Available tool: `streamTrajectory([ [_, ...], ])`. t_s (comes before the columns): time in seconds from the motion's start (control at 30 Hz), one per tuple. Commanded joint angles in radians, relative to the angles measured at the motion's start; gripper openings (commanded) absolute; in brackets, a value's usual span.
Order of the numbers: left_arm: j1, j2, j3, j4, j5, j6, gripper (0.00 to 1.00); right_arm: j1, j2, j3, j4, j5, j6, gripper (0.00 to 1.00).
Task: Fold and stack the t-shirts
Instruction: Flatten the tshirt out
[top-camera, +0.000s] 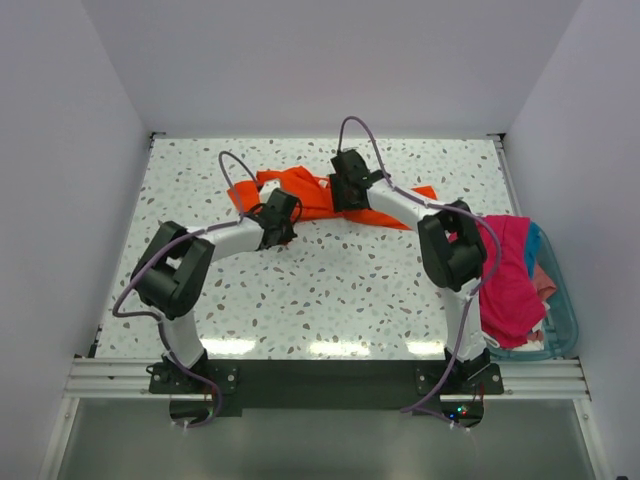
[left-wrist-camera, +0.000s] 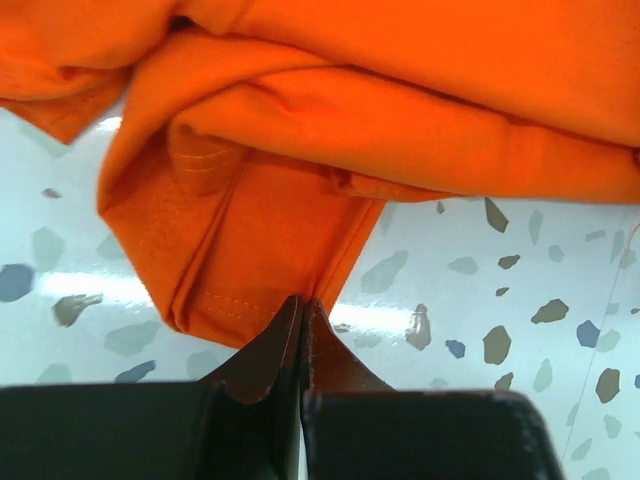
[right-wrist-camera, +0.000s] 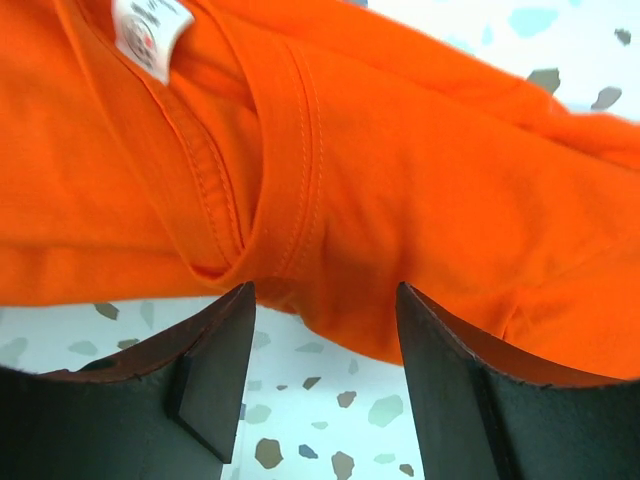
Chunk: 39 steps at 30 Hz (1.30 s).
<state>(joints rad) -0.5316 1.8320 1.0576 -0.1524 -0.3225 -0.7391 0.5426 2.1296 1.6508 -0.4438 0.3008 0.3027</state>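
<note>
Reaching the crumpled bright orange cloth t-shirt (top-camera: 300, 190) by the far edge, left gripper (left-wrist-camera: 300, 308) closed, right gripper (right-wrist-camera: 325, 296) spread, I've folded nothing yet.

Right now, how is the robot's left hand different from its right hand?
The black left hand is shut; the black right hand is open. The left hand's tips meet at a hem of the crumpled bright orange cloth t-shirt; the right hand straddles a fold near its neckband. Both are at that same shirt.
</note>
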Motion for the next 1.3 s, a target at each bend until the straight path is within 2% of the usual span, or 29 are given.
streamTrajectory([
  [0.0, 0.025, -0.1, -0.033, -0.047, -0.061, -0.023, 0.0, 0.028, 0.001, 0.061, 0.07, 0.044, -0.031, 0.62],
  [0.2, 0.091, -0.204, -0.109, -0.061, -0.04, -0.031, 0.0, 0.079, 0.073, 0.136, 0.042, 0.075, -0.045, 0.62],
  [0.3, 0.125, -0.246, -0.133, -0.068, -0.027, -0.025, 0.0, 0.091, 0.095, 0.152, 0.024, 0.083, -0.037, 0.57],
  [0.53, 0.179, -0.313, -0.143, -0.107, -0.015, 0.006, 0.0, 0.091, 0.096, 0.132, -0.01, 0.087, -0.019, 0.32],
  [0.57, 0.182, -0.326, -0.142, -0.111, -0.016, 0.009, 0.0, 0.091, 0.095, 0.127, -0.012, 0.086, -0.017, 0.22],
  [0.7, 0.211, -0.353, -0.122, -0.144, -0.021, 0.03, 0.0, 0.091, 0.055, 0.125, -0.038, 0.129, -0.014, 0.0],
  [0.93, 0.308, -0.451, -0.085, -0.214, -0.009, 0.093, 0.0, 0.054, -0.094, 0.276, -0.191, 0.264, -0.065, 0.0],
  [1.27, 0.387, -0.623, -0.021, -0.286, -0.059, 0.208, 0.0, 0.002, -0.304, 0.388, -0.227, 0.393, -0.18, 0.0],
])
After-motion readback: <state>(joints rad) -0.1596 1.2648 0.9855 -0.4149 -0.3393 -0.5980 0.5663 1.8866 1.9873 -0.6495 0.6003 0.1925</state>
